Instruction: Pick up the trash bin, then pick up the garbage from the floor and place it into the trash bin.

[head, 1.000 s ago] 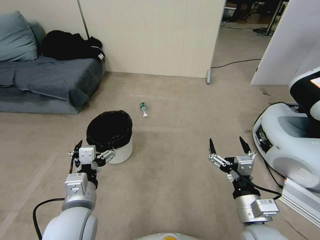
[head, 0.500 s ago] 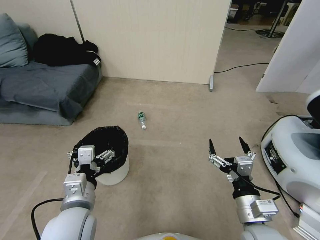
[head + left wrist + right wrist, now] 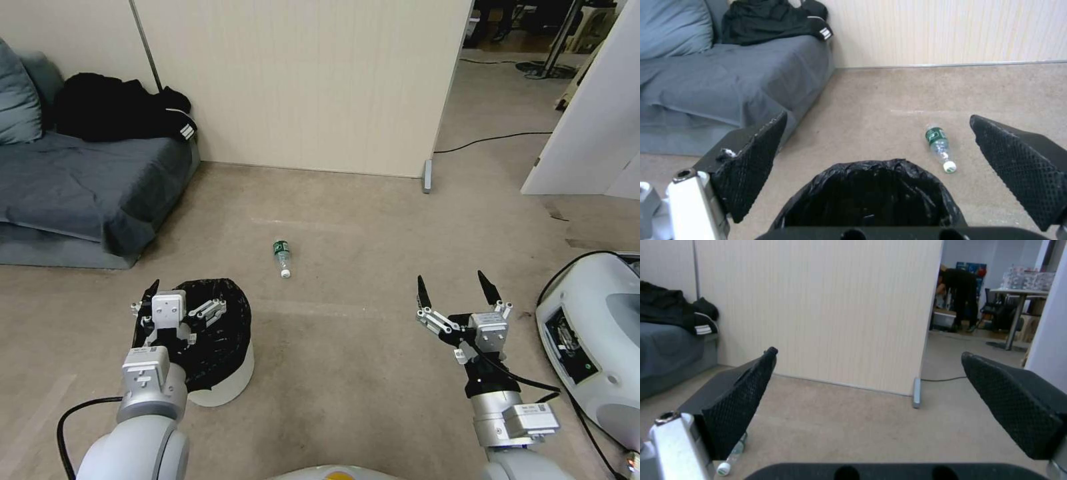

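The trash bin (image 3: 223, 383) is a white bucket with a black bag over its rim, standing on the carpet at the lower left. My left gripper (image 3: 181, 298) hovers open over the bin's near rim, holding nothing. In the left wrist view the bin's black mouth (image 3: 871, 196) lies below the open left gripper (image 3: 878, 116). The garbage in sight is one clear plastic bottle (image 3: 282, 257) with a green label, lying on the floor beyond the bin; it also shows as the bottle (image 3: 940, 148). My right gripper (image 3: 451, 281) hangs open and empty over bare carpet; the right wrist view catches the bottle (image 3: 731, 456) beside a finger.
A grey sofa (image 3: 80, 180) with black clothing (image 3: 113, 110) stands at the left. A beige partition (image 3: 300, 80) closes the back, its metal foot (image 3: 427, 177) on the floor. A black cable (image 3: 493, 140) runs behind it. Another white robot's base (image 3: 600, 333) sits at the right.
The whole view has shifted as my camera moved. The bin now lies under my left gripper instead of ahead of it. Both arms keep their pose.
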